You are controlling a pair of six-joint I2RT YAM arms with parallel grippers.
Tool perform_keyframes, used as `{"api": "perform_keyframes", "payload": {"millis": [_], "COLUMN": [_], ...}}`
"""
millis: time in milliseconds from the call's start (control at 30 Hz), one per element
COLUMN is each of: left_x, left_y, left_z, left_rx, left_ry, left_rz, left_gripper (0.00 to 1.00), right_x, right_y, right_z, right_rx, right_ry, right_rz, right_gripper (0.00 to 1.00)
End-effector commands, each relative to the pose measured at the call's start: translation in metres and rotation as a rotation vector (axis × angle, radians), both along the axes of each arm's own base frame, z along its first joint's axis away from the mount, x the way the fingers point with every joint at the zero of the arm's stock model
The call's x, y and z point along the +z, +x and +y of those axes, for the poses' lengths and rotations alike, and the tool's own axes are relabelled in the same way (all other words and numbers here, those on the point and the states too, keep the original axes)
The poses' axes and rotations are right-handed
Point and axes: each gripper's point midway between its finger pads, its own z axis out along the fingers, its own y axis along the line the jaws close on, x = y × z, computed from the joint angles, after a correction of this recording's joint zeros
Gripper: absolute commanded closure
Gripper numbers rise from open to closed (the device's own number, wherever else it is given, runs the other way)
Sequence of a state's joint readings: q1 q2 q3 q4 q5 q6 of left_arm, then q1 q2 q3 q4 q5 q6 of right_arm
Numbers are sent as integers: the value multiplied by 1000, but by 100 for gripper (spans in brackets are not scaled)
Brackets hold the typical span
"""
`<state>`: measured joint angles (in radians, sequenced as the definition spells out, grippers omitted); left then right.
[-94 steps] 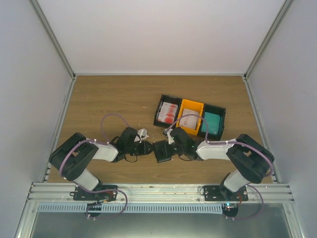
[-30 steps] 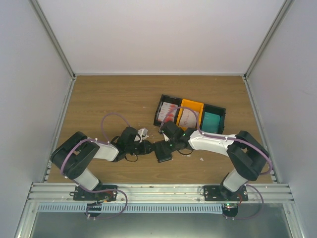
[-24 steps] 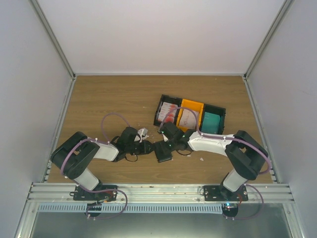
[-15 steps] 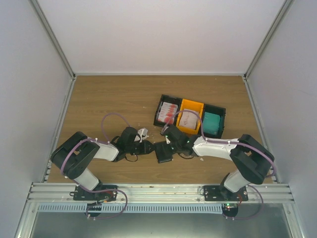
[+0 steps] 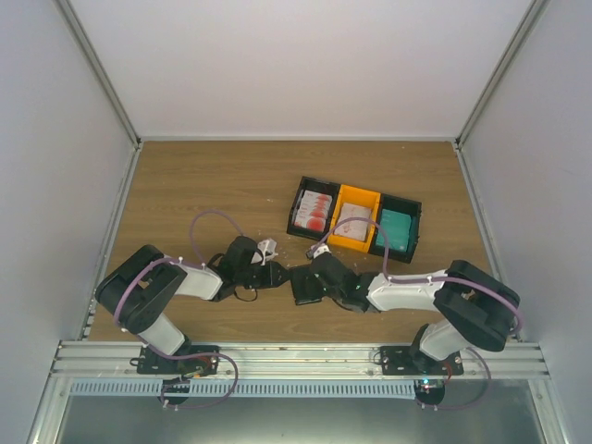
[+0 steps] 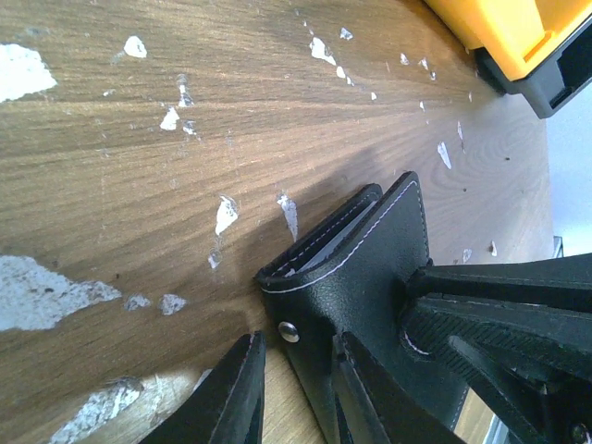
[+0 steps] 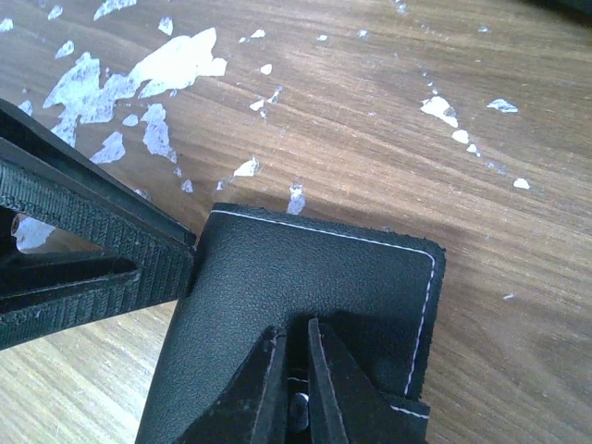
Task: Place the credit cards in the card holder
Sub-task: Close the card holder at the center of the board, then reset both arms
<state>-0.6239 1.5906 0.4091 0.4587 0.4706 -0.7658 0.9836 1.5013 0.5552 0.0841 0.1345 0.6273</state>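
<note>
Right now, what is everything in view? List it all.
table: one, brown wood, under everything
black trays: two, black, ends of the tray row, far right of centre
orange tray: one, orange, between them
red-white cards: a stack, number unclear, left black tray
grey cards: a stack, whitish, orange tray
teal cards: a stack, teal, right black tray
holder: one, black, folded, on the table between the arms
scraps: many, white, strewn on the table
arms: two, black and white, near edge
left fingers: two, black, around the holder's corner
right fingers: two, black, slightly apart, at the holder's face
</note>
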Motion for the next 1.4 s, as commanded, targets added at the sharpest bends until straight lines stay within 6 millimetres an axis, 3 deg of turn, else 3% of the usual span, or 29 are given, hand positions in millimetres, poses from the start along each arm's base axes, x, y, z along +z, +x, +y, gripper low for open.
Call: {"api": "perform_keyframes", "payload": {"millis": [0, 367, 533, 633, 767, 933, 1067, 1200, 1233, 1300, 1367], "left_x": [-19, -21, -22, -19, -6, 15, 36, 67, 77, 101, 131], "left_y": [-6, -5, -5, -4, 2, 14, 23, 33, 37, 41, 39], "left_z": [7, 2, 0, 0, 0, 4, 13, 29, 35, 44, 47], "left_rx": [-6, -31, -38, -33, -19, 8, 39, 95, 123, 154, 154], "left_ry": [72, 65, 60, 54, 52, 78, 96, 106, 112, 124, 94], "left_rz": [36, 51, 56, 47, 7, -67, -128, -213, -239, -310, -410], "left_gripper": [77, 76, 76, 76, 74, 66, 57, 34, 20, 2, 1], "right_x": [-70, -77, -90, -84, -40, 24, 69, 98, 106, 126, 151], "right_y": [-44, -56, -62, -59, -40, -8, 5, 10, 11, 15, 19], "right_z": [-61, -76, -85, -81, -59, -37, -38, -59, -63, -74, -82], "right_rx": [-82, -160, -178, -180, -194, -232, -234, -273, -281, -307, -313], "right_ry": [-253, -301, -339, -364, -298, -140, -63, -45, -34, -10, 16], "right_rz": [142, -34, -59, -74, -157, -180, -172, -175, -181, -202, -248], "right_gripper": [90, 96, 98, 98, 94, 82, 68, 55, 52, 45, 39]}}
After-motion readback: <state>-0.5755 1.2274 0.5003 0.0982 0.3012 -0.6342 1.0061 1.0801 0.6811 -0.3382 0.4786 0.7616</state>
